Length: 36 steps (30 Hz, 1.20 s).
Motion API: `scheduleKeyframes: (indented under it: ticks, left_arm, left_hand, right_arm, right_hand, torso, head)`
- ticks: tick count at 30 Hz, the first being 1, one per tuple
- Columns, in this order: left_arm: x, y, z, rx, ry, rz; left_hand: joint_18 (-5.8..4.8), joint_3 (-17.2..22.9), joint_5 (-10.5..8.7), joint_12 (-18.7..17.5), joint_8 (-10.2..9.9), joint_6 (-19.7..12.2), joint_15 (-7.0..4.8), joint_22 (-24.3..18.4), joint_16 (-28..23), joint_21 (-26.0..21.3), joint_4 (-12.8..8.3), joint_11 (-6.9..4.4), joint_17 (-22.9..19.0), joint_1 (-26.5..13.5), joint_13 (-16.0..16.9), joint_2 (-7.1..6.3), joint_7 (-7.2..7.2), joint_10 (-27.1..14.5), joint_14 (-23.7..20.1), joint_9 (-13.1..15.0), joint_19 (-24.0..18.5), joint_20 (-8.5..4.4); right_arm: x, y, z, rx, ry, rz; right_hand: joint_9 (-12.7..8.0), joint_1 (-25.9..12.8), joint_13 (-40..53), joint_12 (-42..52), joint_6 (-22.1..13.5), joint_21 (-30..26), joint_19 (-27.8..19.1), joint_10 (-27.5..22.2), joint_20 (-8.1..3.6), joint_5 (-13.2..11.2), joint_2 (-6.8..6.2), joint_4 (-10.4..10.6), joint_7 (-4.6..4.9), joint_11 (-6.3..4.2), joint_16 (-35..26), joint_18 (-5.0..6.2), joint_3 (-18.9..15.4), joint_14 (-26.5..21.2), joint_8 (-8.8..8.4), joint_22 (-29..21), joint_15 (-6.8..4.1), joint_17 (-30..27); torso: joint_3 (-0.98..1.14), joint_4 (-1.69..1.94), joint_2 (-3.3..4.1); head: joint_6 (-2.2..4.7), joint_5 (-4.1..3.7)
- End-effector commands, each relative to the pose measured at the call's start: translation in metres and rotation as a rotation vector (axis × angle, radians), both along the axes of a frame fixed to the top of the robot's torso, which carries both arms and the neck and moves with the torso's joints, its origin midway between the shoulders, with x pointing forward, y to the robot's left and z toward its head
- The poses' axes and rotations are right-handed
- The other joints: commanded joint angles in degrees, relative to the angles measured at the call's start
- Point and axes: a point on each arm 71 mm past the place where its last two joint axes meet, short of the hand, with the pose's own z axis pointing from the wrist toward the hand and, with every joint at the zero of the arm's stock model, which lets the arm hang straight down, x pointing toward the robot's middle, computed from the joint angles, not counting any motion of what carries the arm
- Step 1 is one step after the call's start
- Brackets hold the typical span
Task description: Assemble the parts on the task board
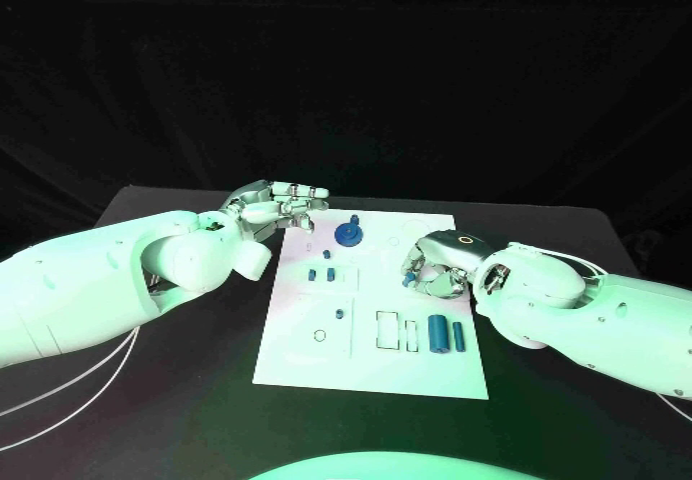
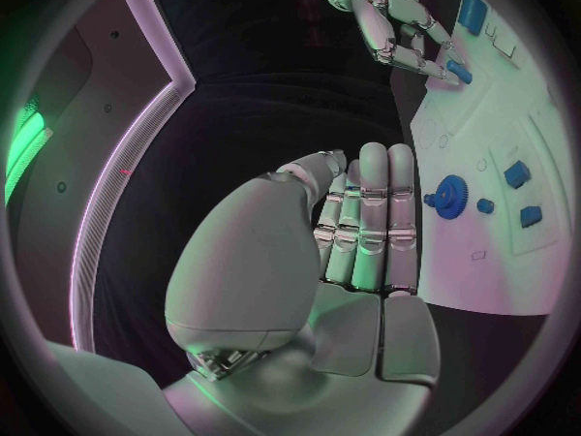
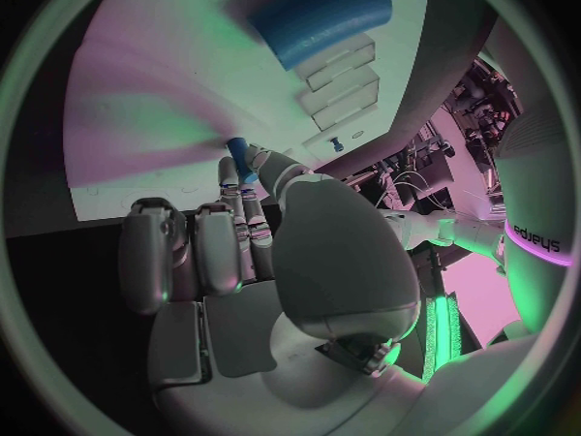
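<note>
Black bench (image 1: 173,400) under everything, dark cloth backdrop (image 1: 346,90) at the far side. Thin white cables (image 1: 87,385) lie on the bench at near left.

"sharpa" lettering on the white arm (image 3: 538,233) in the right wrist view

Left hand (image 1: 278,207): at the task board's far left corner, fingers straight and together, holding nothing. Right hand (image 1: 433,268): above the board's right edge, fingertips pinching a small blue part.

white task board (image 1: 310,355) flat mid-table, small blue parts (image 1: 436,332) scattered on it
</note>
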Motion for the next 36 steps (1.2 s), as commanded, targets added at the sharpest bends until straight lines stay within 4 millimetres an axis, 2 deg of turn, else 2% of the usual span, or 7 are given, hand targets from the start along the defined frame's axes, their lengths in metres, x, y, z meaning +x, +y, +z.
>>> scheduleKeyframes:
  ticks: [1, 5, 13, 24, 30, 36]
  left_arm:
    - [0.000, -0.002, 0.001, -0.008, -0.006, -0.015]
    - [0.000, -0.002, 0.001, -0.008, -0.006, -0.014]
    - [0.000, -0.001, 0.001, -0.008, -0.006, -0.014]
    - [0.001, -0.001, 0.001, -0.007, -0.005, -0.012]
    - [0.002, -0.002, 0.000, -0.008, -0.005, -0.015]
    - [0.002, -0.004, 0.000, -0.010, -0.004, -0.020]
  left_hand:
    - [0.79, -0.3, -0.22, 0.3, 0.2, -0.1, 0.08, -0.1, -0.3, -0.3, 0.0, 0.07, -0.1, -0.2, -0.1, 0.50, 0.09, -0.3, -0.5, -0.1, -0.1, 0.40]
    - [0.79, -0.3, -0.22, 0.3, 0.2, -0.1, 0.08, -0.1, -0.3, -0.3, 0.0, 0.07, -0.1, -0.2, -0.1, 0.50, 0.09, -0.3, -0.5, -0.1, -0.1, 0.40]
    - [0.80, -0.5, -0.21, 0.4, 0.3, -0.2, 0.10, -0.1, -0.3, -0.3, 0.1, 0.06, -0.1, -0.4, -0.1, 0.58, 0.08, -0.3, -0.5, -0.1, -0.1, 0.44]
    - [0.80, -0.5, -0.21, 0.4, 0.3, -0.2, 0.10, -0.1, -0.3, -0.3, 0.1, 0.06, -0.1, -0.4, -0.1, 0.58, 0.08, -0.3, -0.5, -0.1, -0.1, 0.44]
    - [0.80, -0.5, -0.21, 0.4, 0.3, -0.2, 0.10, -0.1, -0.3, -0.3, 0.1, 0.06, -0.1, -0.4, -0.1, 0.58, 0.08, -0.3, -0.5, -0.1, -0.1, 0.44]
    - [0.80, -0.5, -0.21, 0.4, 0.3, -0.2, 0.10, -0.1, -0.3, -0.3, 0.1, 0.06, -0.1, -0.4, -0.1, 0.58, 0.08, -0.3, -0.5, -0.1, -0.1, 0.44]
  right_arm:
    - [-0.001, 0.002, -0.002, -0.006, -0.002, 0.006]
    - [-0.002, 0.004, -0.001, 0.013, -0.013, 0.009]
    - [-0.004, 0.002, 0.006, 0.076, -0.057, -0.014]
    - [-0.016, 0.003, 0.035, 0.155, -0.077, -0.002]
    - [-0.031, 0.021, 0.044, 0.206, -0.051, 0.051]
    - [-0.052, 0.060, 0.040, 0.255, -0.001, 0.158]
  right_hand:
    - [0.1, 0.5, 0.1, 0.0, 0.7, 0.3, 0.6, 0.6, 0.00, -0.6, 0.40, -0.1, -0.02, 0.01, 0.2, -0.65, 0.6, 2.0, 0.36, 9.9, -0.44, 0.1]
    - [0.3, 0.4, 0.1, 0.0, 1.7, 0.8, 0.8, 1.6, -0.13, -1.7, 0.77, -0.1, -0.28, -0.28, 0.4, -0.75, 1.1, 2.0, 0.69, 10.2, -0.62, 0.3]
    - [0.5, 0.1, 0.2, 0.1, 2.6, 1.4, 1.1, 2.7, -0.32, -1.6, 1.00, 0.0, -0.52, -0.57, 0.5, -0.88, 1.4, 2.1, 1.05, 10.5, -0.86, 0.3]
    - [0.5, -0.1, 0.2, 0.0, 2.8, 1.8, 1.3, 2.9, -0.38, -1.6, 0.79, 0.1, -0.54, -0.60, 0.5, -0.95, 1.3, 2.1, 1.09, 10.6, -0.90, 0.4]
    - [0.5, -0.2, 0.2, 0.0, 2.8, 1.8, 1.3, 2.9, -0.39, -1.6, 0.76, 0.1, -0.55, -0.61, 0.5, -0.95, 1.3, 2.1, 1.10, 10.6, -0.91, 0.3]
    - [0.5, -0.2, 0.2, 0.0, 2.8, 1.7, 1.2, 3.0, -0.41, -1.5, 0.75, 0.1, -0.55, -0.62, 0.5, -0.93, 1.4, 2.1, 1.10, 10.6, -0.92, 0.3]
  torso:
    - [0.01, 0.00, -0.03]
    - [-0.01, 0.00, -0.01]
    - [0.01, -0.02, -0.08]
    - [0.00, -0.05, -0.10]
    - [0.03, -0.07, -0.06]
    - [0.02, 0.00, -0.09]
  head:
    - [-0.03, 0.01]
    - [-0.05, -0.06]
    - [-0.01, -0.11]
    - [0.16, -0.10]
    - [0.20, 0.33]
    - [0.04, 0.88]
